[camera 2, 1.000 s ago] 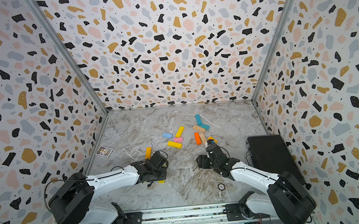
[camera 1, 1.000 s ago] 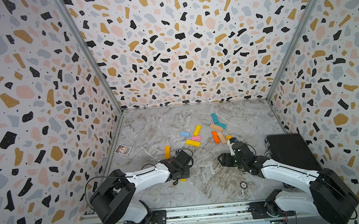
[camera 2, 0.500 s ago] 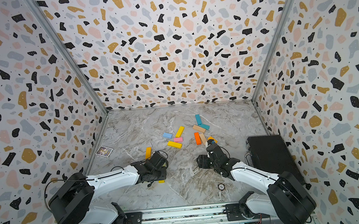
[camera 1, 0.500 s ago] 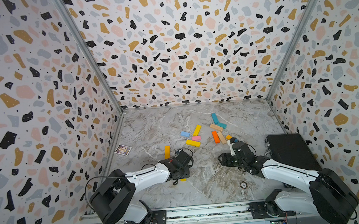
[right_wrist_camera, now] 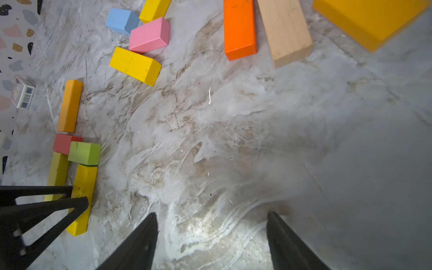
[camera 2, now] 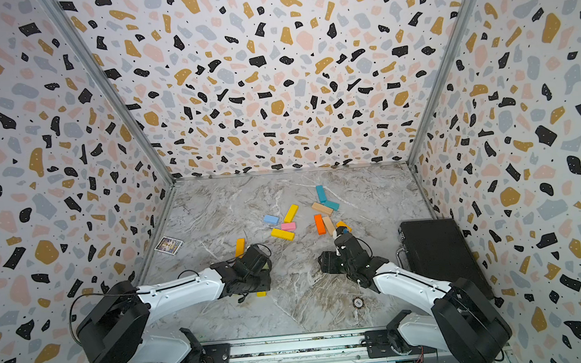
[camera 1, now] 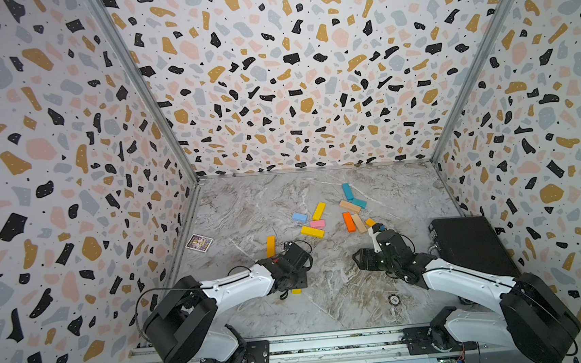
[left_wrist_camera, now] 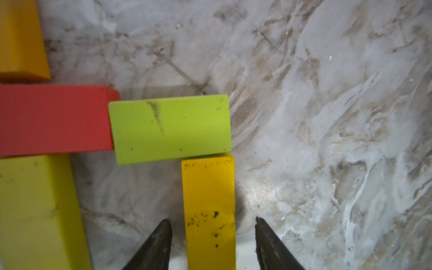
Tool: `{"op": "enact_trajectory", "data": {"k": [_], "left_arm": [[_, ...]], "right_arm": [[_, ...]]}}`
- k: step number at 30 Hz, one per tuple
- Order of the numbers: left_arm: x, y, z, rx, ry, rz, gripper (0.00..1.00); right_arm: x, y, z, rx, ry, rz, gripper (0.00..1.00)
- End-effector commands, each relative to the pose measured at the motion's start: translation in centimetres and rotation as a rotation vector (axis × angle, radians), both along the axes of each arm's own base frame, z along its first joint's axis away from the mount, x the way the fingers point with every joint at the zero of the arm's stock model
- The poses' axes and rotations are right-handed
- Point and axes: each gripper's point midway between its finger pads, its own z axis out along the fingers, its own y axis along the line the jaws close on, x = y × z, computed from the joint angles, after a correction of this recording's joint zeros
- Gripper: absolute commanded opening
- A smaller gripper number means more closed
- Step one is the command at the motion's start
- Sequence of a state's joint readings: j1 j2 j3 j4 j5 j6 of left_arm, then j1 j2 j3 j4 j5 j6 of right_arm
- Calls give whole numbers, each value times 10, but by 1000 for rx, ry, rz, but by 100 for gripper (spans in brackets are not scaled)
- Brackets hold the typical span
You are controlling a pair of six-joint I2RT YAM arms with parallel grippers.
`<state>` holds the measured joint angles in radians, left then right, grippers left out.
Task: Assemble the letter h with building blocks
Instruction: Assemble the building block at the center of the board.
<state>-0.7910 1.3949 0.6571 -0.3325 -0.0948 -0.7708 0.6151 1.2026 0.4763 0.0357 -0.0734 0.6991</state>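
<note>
1. The left end effector (left_wrist_camera: 212,219) stands partly open astride the yellow bar (left_wrist_camera: 208,191). A gap shows on each side, so it grips nothing. The bar lies flat on the desk (left_wrist_camera: 327,117), its end against the lime block (left_wrist_camera: 170,128).
2. The h looks nearly formed. The orange bar (left_wrist_camera: 21,39), red block (left_wrist_camera: 53,119) and yellow-green bar (left_wrist_camera: 35,210) make the stem, the lime block the arch and the yellow bar the short leg.
3. If the left end effector pulls away off-line, a fingertip could drag the yellow bar and open or skew its joint with the lime block.
4. The lime block sits slightly askew against the red block. A push through the yellow bar could shove both out of the stem line.
5. The right end effector (right_wrist_camera: 211,213) hangs wide open and empty over bare desk. Reaching toward the h, it could strike the left arm or scatter the letter.
</note>
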Motion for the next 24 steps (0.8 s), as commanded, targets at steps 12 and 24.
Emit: {"op": "enact_trajectory", "data": {"k": [12,24], "left_arm": [[17,-9,191,-211,-402,-147,99],[-15,49,248,-158,-655,-205,99]], "right_arm": [[-2,25,27,140,-82,118,78],[-10,71,19,4,-58,280,70]]}}
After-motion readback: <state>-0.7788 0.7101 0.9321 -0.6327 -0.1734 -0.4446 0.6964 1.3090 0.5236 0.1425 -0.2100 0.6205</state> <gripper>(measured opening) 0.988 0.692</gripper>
